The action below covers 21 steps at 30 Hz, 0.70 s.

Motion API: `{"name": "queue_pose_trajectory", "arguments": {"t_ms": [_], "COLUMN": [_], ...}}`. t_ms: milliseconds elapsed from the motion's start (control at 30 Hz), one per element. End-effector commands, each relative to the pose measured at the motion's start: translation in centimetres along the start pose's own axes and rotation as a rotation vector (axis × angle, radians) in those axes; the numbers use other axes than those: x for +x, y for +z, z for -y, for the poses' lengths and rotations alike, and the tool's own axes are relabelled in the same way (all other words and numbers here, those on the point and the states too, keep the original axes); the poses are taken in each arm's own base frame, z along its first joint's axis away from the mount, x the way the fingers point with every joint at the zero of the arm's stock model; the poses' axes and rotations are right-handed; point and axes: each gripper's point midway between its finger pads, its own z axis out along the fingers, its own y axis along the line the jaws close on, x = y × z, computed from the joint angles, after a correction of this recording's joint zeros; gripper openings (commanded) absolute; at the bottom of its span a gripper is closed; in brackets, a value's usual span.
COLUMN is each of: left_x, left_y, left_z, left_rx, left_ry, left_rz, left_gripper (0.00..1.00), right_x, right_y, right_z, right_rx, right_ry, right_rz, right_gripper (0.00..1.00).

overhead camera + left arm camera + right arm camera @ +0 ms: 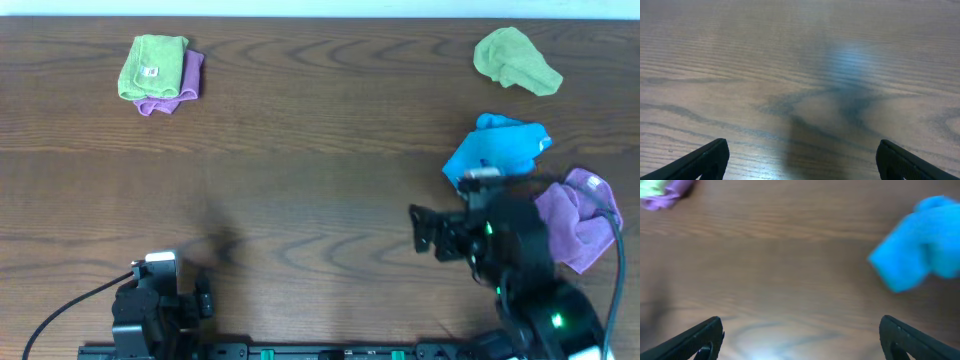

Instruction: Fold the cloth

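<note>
We locate the cloth (pixel 152 67) at the far-left corner, resting on a purple cloth (pixel 188 82). The left gripper (pixel 802 146) is nearer, with the cloth well beyond it. The right gripper (pixel 800 322) is farther. Both claws stand apart and empty.

The place reads as a robotics lab or test station, not a home. A plain wood-grain bench (pixel 300 190) has two black robot arms, the left arm (pixel 150 310) and the right arm (pixel 510 265), standing at a black rail (pixel 300 352) along its near edge. Green lights glow on the right arm, and a black cable (pixel 75 299) trails from the left one. Wrist cameras look down past the left end effector (pixel 802 145) and the right end effector (pixel 800 320). Small cloths lie spread over the bench, among them a blue cloth (pixel 497 150) and an olive-green cloth (pixel 515 60).
</note>
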Motion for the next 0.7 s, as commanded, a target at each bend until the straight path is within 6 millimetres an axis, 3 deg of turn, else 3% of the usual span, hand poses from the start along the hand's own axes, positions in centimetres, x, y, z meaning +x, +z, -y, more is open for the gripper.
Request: {"name": "queue_pose_trajectory", "arguments": {"t_ms": [0, 300, 667], "left_x": [0.5, 0.5, 0.5], "left_y": [0.1, 0.1, 0.1], "left_z": [-0.1, -0.1, -0.1], "left_rx": [-0.007, -0.006, -0.007], "left_ry": [0.019, 0.019, 0.019], "left_rz": [-0.013, -0.013, -0.013], "left_gripper": [0.95, 0.95, 0.95], "right_x": [2.0, 7.3, 10.1], "right_y": [0.1, 0.2, 2.0], "right_z": [4.3, 9.1, 9.9], "right_rx": [0.185, 0.295, 0.292], "right_ry": [-0.08, -0.002, 0.015], "right_rz": [0.026, 0.14, 0.172], "right_gripper": [0.99, 0.99, 0.99]}}
